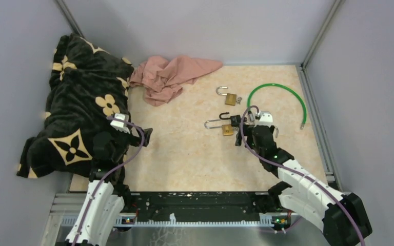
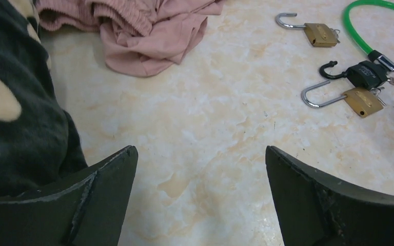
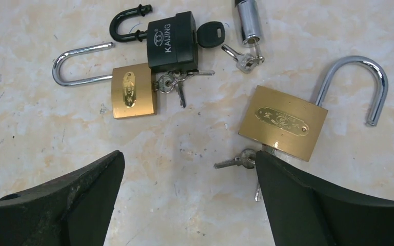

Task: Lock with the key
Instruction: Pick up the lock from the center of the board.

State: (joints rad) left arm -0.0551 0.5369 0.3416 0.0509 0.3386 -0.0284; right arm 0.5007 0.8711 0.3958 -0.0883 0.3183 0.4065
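Four padlocks lie open on the marble table top. A large brass padlock (image 3: 282,122) rests just ahead of my right finger, with its keys (image 3: 236,162) hanging from its base. A small brass padlock (image 3: 132,91) (image 1: 227,129) with a long shackle carries a key bunch (image 3: 170,84). Against it lies a black padlock (image 3: 172,41) (image 1: 232,119) with a black-headed key (image 3: 210,35). My right gripper (image 3: 188,156) (image 1: 247,129) hovers open over bare table, holding nothing. My left gripper (image 2: 200,149) (image 1: 142,134) is open and empty, well left of the locks.
A further brass padlock (image 1: 229,98) lies farther back. A green cable lock (image 1: 282,97) arcs to the right, its metal end (image 3: 249,20) near the black lock. A pink cloth (image 1: 169,77) and a black flowered blanket (image 1: 79,113) fill the left side. Grey walls enclose the table.
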